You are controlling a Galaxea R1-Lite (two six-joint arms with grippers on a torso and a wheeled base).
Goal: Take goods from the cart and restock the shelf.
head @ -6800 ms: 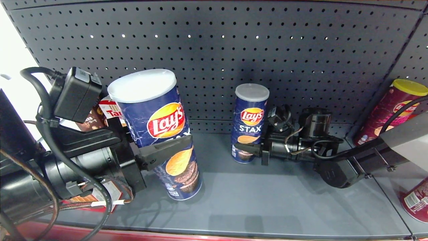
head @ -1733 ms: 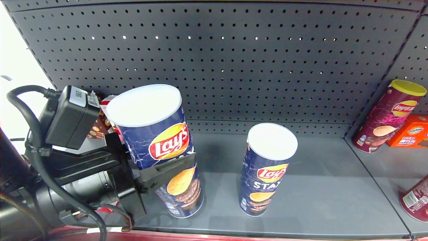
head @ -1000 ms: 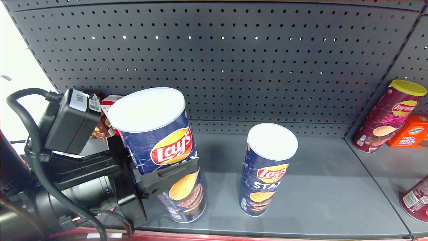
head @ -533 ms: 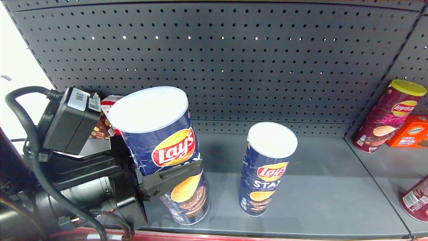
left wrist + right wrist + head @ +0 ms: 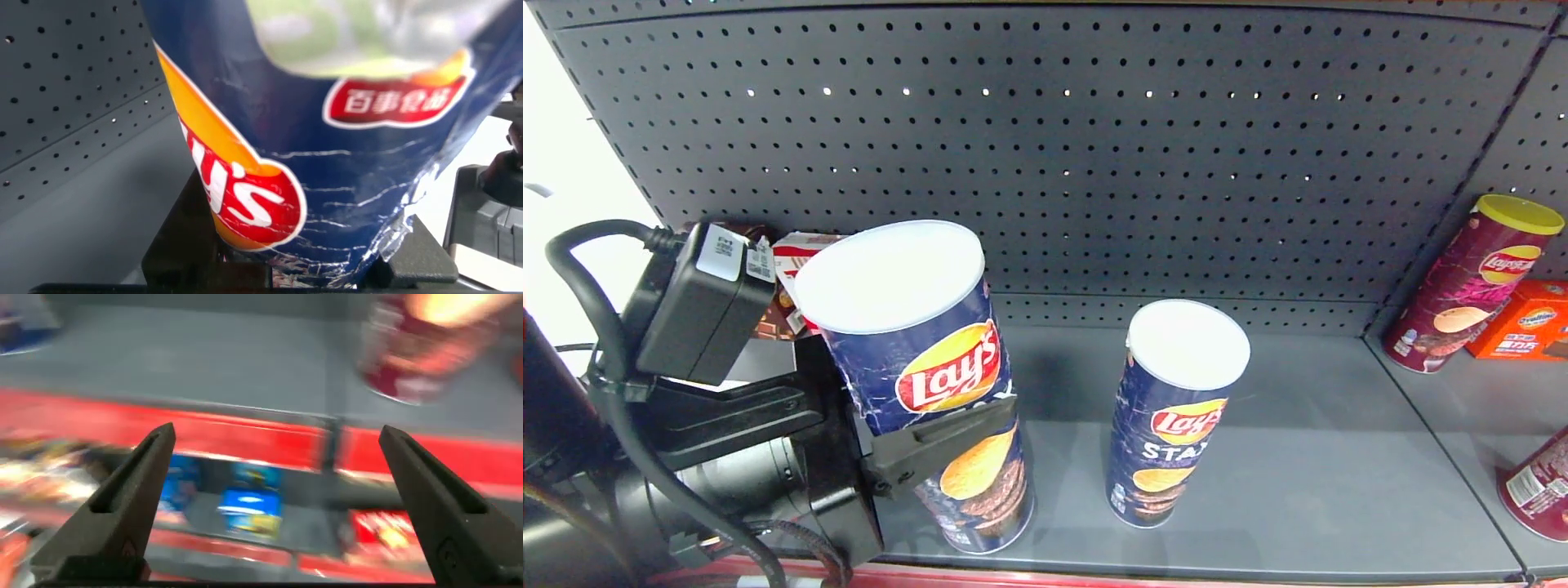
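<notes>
Left gripper (image 5: pixel 956 404) is seen clamped across the middle of a blue chips can (image 5: pixel 907 343). One black finger is laid over the front of the label and the other is hidden behind the tube. In the left wrist view the same can (image 5: pixel 327 163) is seen rising straight out from between the jaws.

The can's long axis is held near upright and crosswise to the fingers, with the lid above the grip and the base below it. A slight lean is suggested, the base being set a little farther out from the wrist than the lid. The base is carried low over the grey shelf board (image 5: pixel 1298 457), close to its front edge. Contact with the board cannot be settled from the head view; possibly it is just touching.

Beyond the fingertips, on the side away from the wrist, a second blue can (image 5: pixel 1176 416) is stood upright on the board, near the held one but apart from it. The coming move is judged to turn on this: the can has to be lowered along its own axis and let go without being swung toward that neighbour.

Behind the gripper a red-and-white box (image 5: pixel 796 249) is lodged against the pegboard back panel (image 5: pixel 1094 163).

The right gripper (image 5: pixel 278 457) is spread wide with nothing held, well apart from both cans, so the left arm is the nearer one.
</notes>
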